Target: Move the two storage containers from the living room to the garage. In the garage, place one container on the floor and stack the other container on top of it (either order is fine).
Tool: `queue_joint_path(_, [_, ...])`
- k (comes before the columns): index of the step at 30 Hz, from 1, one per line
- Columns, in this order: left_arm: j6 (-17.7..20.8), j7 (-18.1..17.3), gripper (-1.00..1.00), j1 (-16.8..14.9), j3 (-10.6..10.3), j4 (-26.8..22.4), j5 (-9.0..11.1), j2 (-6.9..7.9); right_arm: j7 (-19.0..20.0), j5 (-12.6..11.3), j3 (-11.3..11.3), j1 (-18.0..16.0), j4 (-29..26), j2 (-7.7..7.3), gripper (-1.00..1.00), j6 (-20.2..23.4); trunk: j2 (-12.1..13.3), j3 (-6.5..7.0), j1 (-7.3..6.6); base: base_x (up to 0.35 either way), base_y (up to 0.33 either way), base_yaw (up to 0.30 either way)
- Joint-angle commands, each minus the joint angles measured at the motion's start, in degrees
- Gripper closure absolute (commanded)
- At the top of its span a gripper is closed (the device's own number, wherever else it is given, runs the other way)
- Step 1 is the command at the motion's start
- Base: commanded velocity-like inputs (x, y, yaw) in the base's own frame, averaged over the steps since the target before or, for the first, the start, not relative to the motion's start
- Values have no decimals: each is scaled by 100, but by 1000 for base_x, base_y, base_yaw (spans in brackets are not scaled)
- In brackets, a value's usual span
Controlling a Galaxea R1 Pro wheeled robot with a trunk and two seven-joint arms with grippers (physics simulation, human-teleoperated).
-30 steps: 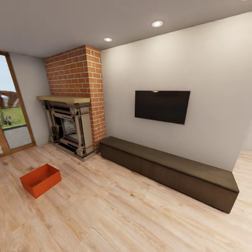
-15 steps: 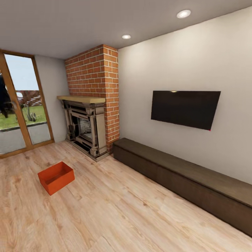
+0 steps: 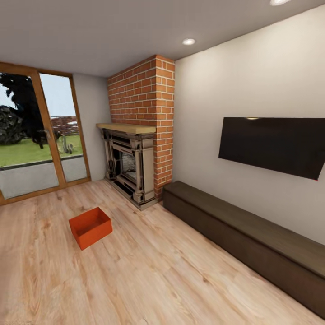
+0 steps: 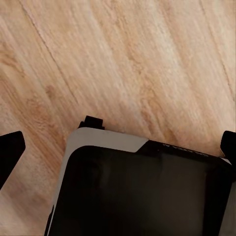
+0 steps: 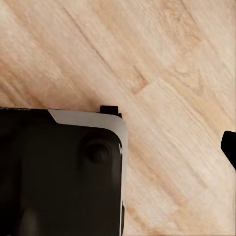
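One orange-red storage container [image 3: 90, 227] sits on the light wood plank floor [image 3: 149, 280] of the living room. It is open on top and looks empty. It sits out in the open floor, in front of the stone fireplace [image 3: 130, 166] but well apart from it.

The fireplace has a wood shelf on top and a tall red brick chimney [image 3: 145, 97] above it. Beside the fireplace, a long, low dark wood cabinet [image 3: 246, 239] runs along the beige wall. A flat black TV [image 3: 273, 145] hangs on the wall above it. On the other side of the fireplace are glass doors with wood frames [image 3: 43, 140]. Green grass and trees show through them. Round lights [image 3: 188, 41] shine in the ceiling.

The left wrist view shows wood planks and a dark part of the robot's body [image 4: 142, 191]. Black finger tips [image 4: 10, 152] of the left end effector poke in at both edges, far apart, so it is spread wide.

The right wrist view also shows planks and the dark body [image 5: 59, 172]. One black finger tip [image 5: 229, 147] of the right end effector shows at the edge. I cannot tell if that one is apart or together.
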Motion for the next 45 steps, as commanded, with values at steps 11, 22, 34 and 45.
queue_joint_path(11, [-10,-16,-100,-6,-25,6,46,0,17,-20,41,-8,20,-1,-100,-35,-8,-10,5,323,0,272])
queue_joint_path(22, [-10,-15,-100,-6,-25,6,46,0,17,-26,41,-8,19,-1,-100,-35,-8,-10,5,323,0,270])
queue_joint_path(34, [-10,-15,-100,-6,-25,7,46,1,22,7,74,-8,14,-20,-100,-26,-8,-10,5,323,0,36])
queue_joint_path(45, [-5,-18,-100,-6,-25,6,46,0,18,24,101,-8,16,-66,-100,-14,-8,-10,5,312,-78,0])
